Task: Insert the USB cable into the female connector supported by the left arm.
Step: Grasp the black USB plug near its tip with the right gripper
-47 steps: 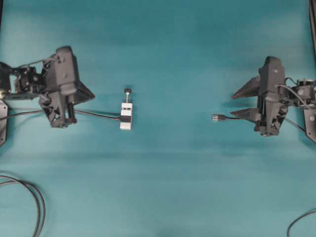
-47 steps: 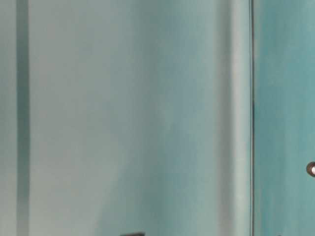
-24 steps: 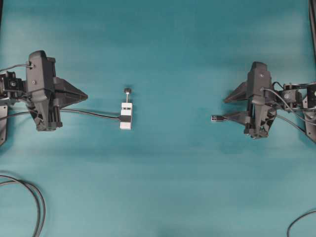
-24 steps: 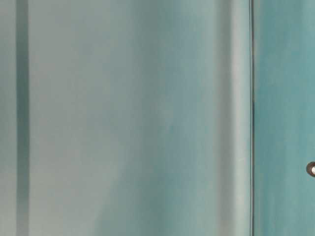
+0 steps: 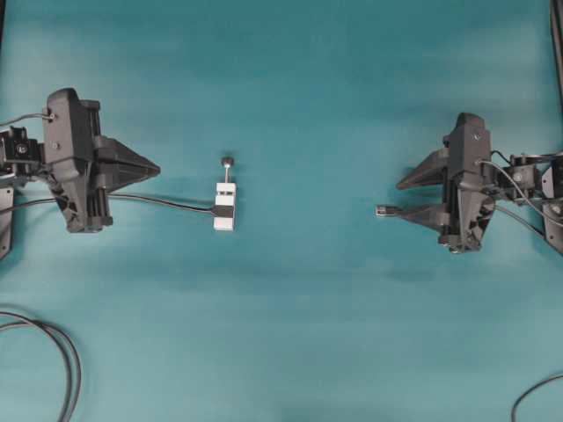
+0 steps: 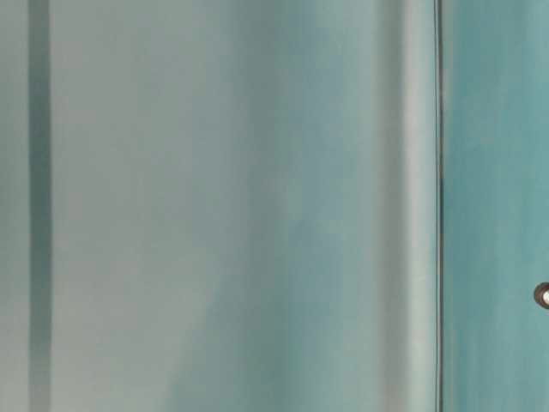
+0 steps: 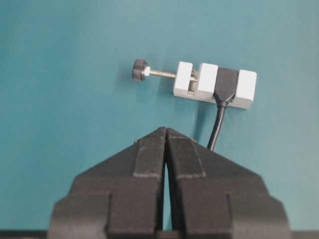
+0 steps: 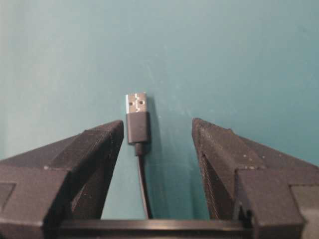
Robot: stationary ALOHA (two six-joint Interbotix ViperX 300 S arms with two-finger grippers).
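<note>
The female connector (image 5: 224, 207) is a white block with a black band and a knobbed rod, and it lies on the teal table; it also shows in the left wrist view (image 7: 215, 84). Its thin black cable (image 5: 167, 203) runs left, under the left arm. My left gripper (image 5: 157, 170) is shut and empty, well left of the connector; its closed tip shows in the left wrist view (image 7: 165, 130). The USB cable's grey plug (image 5: 383, 210) lies on the table. My right gripper (image 5: 396, 199) is open around it without touching; in the right wrist view the plug (image 8: 136, 107) lies just ahead of the gripper (image 8: 157, 124), nearer the left finger.
Thick black cords loop at the bottom left (image 5: 66, 360) and bottom right (image 5: 532, 396) of the table. The table-level view shows only blurred teal surfaces and a small round dot (image 6: 542, 295) at its right edge.
My left gripper has drawn back to the left, away from the connector, which has not moved. My right gripper has shifted slightly and stays open around the plug.
</note>
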